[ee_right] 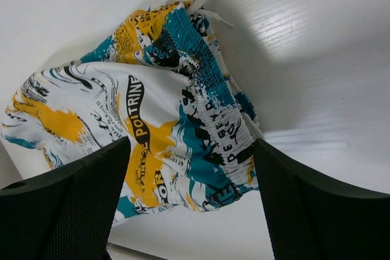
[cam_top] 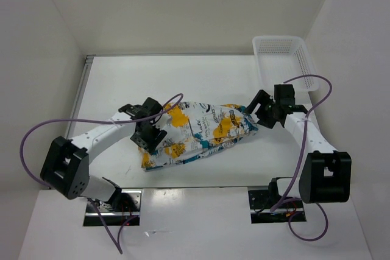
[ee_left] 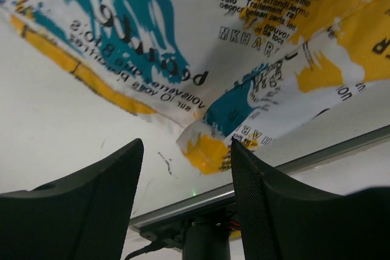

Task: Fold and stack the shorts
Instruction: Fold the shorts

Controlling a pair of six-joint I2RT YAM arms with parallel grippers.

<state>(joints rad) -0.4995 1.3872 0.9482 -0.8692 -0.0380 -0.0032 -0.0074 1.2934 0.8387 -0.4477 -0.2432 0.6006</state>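
TWO ARMS, ONE LOOSE FOLD: The left gripper (cam_top: 149, 135) and right gripper (cam_top: 261, 111) both stand with jaws apart and nothing in them. The shorts (cam_top: 195, 133) lie flat on the table (cam_top: 122, 83) between the two tools, one end just ahead of each set of fingers.

The likely trouble is the fold coming undone. If either tool closes on the top layer alone, lifting would probably peel the bundle open rather than carry it. A white drawstring trails out beyond the waistband ahead of the right fingers, and it could catch on a jaw. The cloth looks thin and limp, so a sideways drag may bunch it instead of sliding it.

The shorts are a white fabric crowded with teal, yellow-orange and black lettering. They are doubled into a long, slightly skewed packet whose edges do not quite match. The gathered elastic waistband sits at the right tool's end. At the left tool's end a hem corner pokes out between the fingers (whether it lies flat or curls up is hard to tell). A white mesh basket (cam_top: 304, 59) stands beyond the right gripper, well apart from the cloth.
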